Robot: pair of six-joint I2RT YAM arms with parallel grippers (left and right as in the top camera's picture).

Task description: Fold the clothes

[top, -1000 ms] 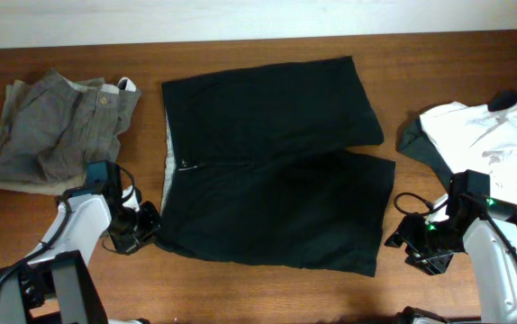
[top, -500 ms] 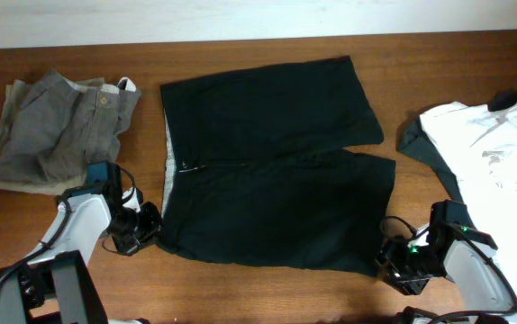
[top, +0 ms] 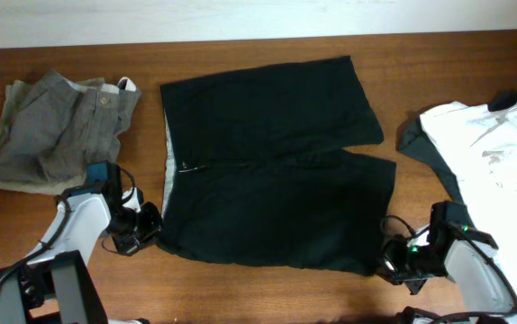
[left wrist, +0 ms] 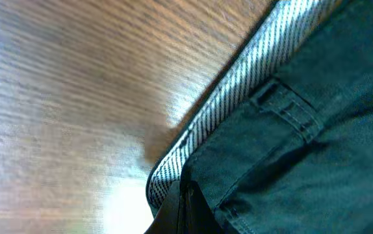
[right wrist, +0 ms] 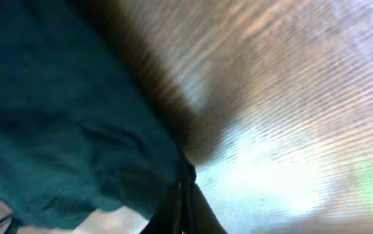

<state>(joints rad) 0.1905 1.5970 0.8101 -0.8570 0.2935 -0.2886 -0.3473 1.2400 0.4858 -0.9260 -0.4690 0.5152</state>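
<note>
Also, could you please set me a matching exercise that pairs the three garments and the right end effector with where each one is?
Things:
1. grey-khaki shorts
2. black shorts
3. white shirt
4. right end effector

Places or states:
A. in the middle, spread flat
B. shut on a hem corner of the black shorts
C. far left, bunched up
D. far right

Pairs: 1-C, 2-A, 3-D, 4-B

Flat shorts (top: 267,162) lie in the middle of the worktop (top: 267,45), bundled shorts (top: 56,130) to their left, a shirt (top: 497,148) to their right, left fingers (left wrist: 185,209) and right fingers (right wrist: 182,208) at the flat pair's near corners.
</note>
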